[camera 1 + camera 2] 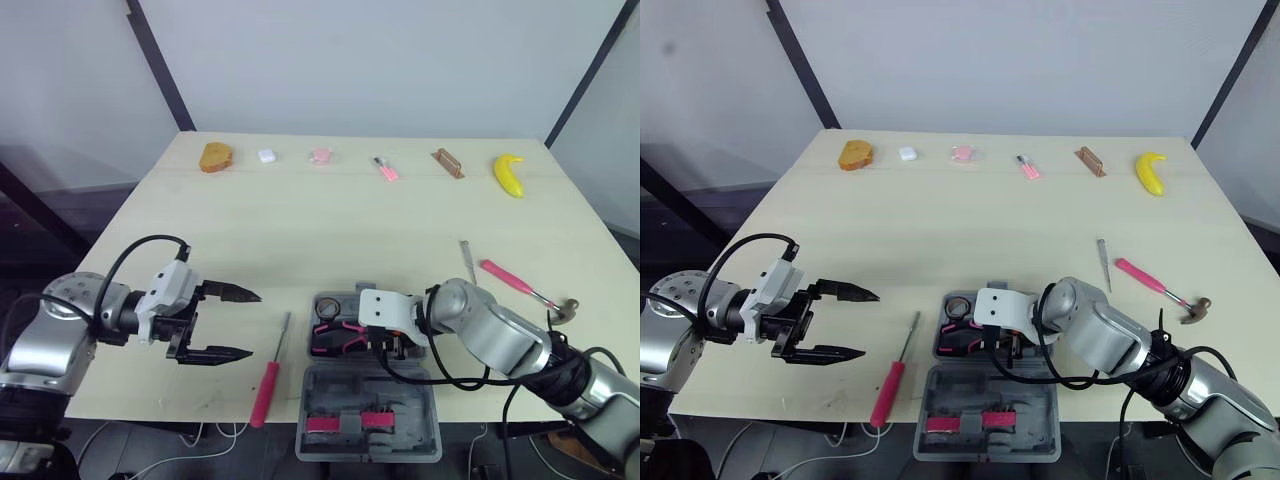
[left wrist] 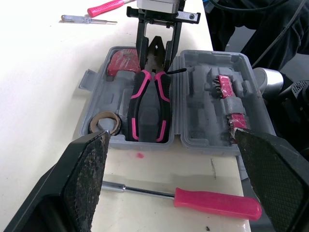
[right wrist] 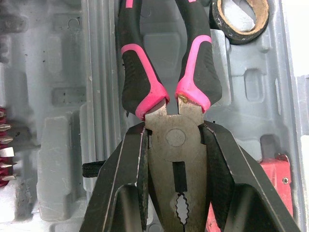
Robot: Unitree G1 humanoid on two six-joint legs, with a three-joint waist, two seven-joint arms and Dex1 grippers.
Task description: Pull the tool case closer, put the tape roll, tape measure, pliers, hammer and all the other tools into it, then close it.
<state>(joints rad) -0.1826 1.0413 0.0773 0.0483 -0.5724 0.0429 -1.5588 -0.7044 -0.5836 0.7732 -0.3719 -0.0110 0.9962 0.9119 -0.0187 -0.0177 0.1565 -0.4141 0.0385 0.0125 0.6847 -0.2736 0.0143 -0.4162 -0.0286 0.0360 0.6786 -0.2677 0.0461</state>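
- Pale wooden table [image 1: 300,230]; open grey plastic tool case [image 1: 425,400] at its near edge.
- In the case: black tape roll [image 3: 236,34], red tape measure [image 2: 120,62], and pink-handled pliers [image 2: 138,101] with their head pinched in my right gripper [image 3: 175,130].
- Left of the case: pink-handled screwdriver [image 1: 265,390], and my left gripper [image 1: 252,324], spread and empty.
- Right of the case: pink-handled hammer [image 1: 520,285].
- Lid not yet closed.

case [image 2: 195,113]: on the table [image 1: 300,220], ahead of the left fingers [image 2: 82,179]
pliers [image 2: 139,101]: in the case, head wedged between the right fingers [image 3: 118,188]
tape roll [image 2: 95,123]: in the case, past the right fingers, by a pliers handle
tape measure [image 3: 275,179]: in there too, just beside one right finger
screwdriver [image 1: 268,385]: between left fingers and case
hammer [image 1: 515,282]: well to the right of the right fingers
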